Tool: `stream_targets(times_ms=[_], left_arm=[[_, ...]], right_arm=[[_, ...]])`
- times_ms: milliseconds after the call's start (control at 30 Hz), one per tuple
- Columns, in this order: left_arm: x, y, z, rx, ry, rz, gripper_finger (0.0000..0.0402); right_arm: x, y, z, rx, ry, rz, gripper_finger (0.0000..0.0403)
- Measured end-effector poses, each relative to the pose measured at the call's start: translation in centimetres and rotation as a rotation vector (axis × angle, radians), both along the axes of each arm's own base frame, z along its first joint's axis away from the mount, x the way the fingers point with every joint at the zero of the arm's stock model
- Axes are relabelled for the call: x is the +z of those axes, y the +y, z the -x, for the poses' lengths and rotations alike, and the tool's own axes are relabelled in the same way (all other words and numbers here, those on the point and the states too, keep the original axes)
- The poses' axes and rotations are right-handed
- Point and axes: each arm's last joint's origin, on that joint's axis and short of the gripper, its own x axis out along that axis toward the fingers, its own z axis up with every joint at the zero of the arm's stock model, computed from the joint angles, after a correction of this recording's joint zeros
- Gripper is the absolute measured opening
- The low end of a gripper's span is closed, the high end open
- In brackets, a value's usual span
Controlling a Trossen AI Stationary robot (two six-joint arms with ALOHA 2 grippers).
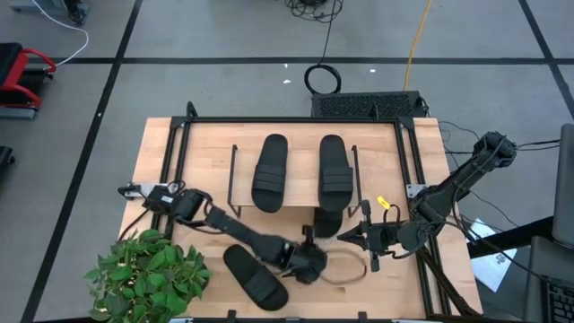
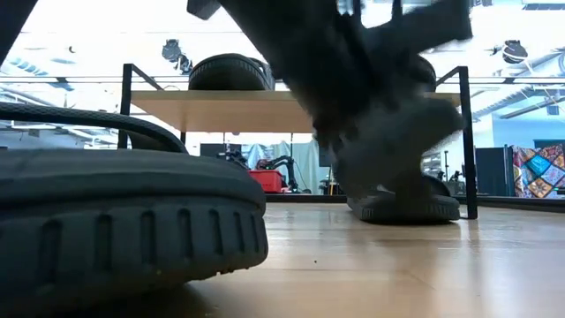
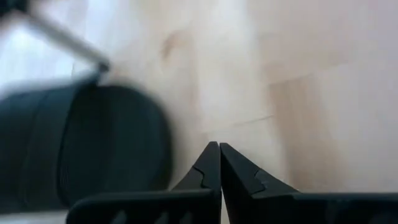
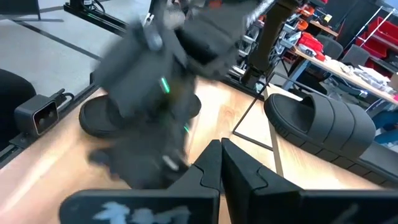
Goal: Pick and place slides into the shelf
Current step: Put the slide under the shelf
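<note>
With two slides on the shelf (image 1: 359,170) and one under it, the left gripper (image 1: 309,260), shut and empty, should open wide over the last slide (image 1: 254,276) on the desk (image 1: 161,152).

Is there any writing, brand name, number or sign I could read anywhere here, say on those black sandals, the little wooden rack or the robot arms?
No text can be read in any view.
Matte black ribbed slide sandals: no visible lettering.
Small light wooden-topped shelf on black legs: plain.
Left gripper, right gripper: no legible markings.
</note>
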Motion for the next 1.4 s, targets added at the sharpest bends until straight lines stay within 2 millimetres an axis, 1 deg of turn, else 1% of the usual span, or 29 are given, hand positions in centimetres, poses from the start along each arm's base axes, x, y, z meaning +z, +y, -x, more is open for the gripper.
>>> stream_targets(times_ms=[33, 100, 233, 333, 400, 467, 567, 633, 733, 833, 900, 967, 1033, 1133, 1200, 1267, 1400], left_arm=[[0.5, -0.9, 0.3, -0.048, -0.01, -0.023, 0.0], [2.2, -2.8, 1.3, -0.129, -0.048, -0.069, 0.0], [5.5, -5.8, 3.8, -0.169, -0.11, -0.154, 0.0], [8.0, -7.2, 5.8, -0.162, -0.146, -0.217, 0.0], [9.5, -7.6, 7.0, -0.153, -0.156, -0.221, 0.0], [10.6, -7.7, 8.0, -0.142, -0.152, -0.199, 0.0], [10.9, -7.1, 9.0, -0.133, -0.147, -0.186, 0.0], [10.5, -6.4, 9.8, -0.128, -0.136, -0.189, 0.0], [9.9, -4.8, 11.4, -0.104, -0.184, -0.146, 0.0], [9.9, -3.1, 13.2, -0.114, -0.319, -0.043, 0.0], [9.5, -2.1, 14.9, -0.14, -0.411, 0.003, 0.0], [9.4, -1.1, 16.6, -0.164, -0.515, 0.072, 0.0], [9.2, 0.0, 18.5, -0.167, -0.591, 0.131, 0.0], [8.5, 1.6, 20.5, -0.132, -0.647, 0.21, 0.0], [7.8, 2.5, 21.6, -0.111, -0.658, 0.246, 0.0], [7.4, 3.2, 22.3, -0.095, -0.664, 0.272, 0.0], [6.3, 3.9, 23.3, -0.091, -0.661, 0.276, 0.0]], right_arm=[[0.0, 0.0, 0.0, 0.003, -0.001, 0.007, 0.0], [0.0, 0.1, 0.1, 0.015, 0.0, 0.027, 0.0], [-0.1, 0.9, 0.6, 0.111, 0.005, 0.061, 0.0], [0.4, 1.8, 1.1, 0.147, -0.043, 0.042, 0.0], [1.1, 2.5, 1.6, 0.157, -0.107, 0.006, 0.0], [1.7, 3.3, 2.2, 0.157, -0.174, 0.008, 0.0], [2.1, 4.6, 3.1, 0.138, -0.237, 0.051, 0.0], [2.3, 5.6, 3.6, 0.1, -0.245, 0.095, 0.0], [2.9, 7.1, 3.9, 0.072, -0.253, 0.137, 0.0], [2.8, 8.5, 3.7, 0.048, -0.246, 0.199, 0.0], [2.6, 9.2, 3.4, 0.0, -0.24, 0.25, 0.0], [1.7, 9.7, 3.0, -0.035, -0.223, 0.318, 0.0], [0.5, 10.3, 2.6, -0.027, -0.201, 0.369, 0.0], [-1.2, 10.9, 1.8, -0.007, -0.166, 0.416, 0.0], [-2.5, 11.1, 1.0, 0.02, -0.138, 0.428, 0.0], [-3.7, 11.2, -0.2, 0.05, -0.111, 0.4, 0.0005], [-6.0, 10.9, -3.0, 0.058, -0.081, 0.351, 0.0039]])
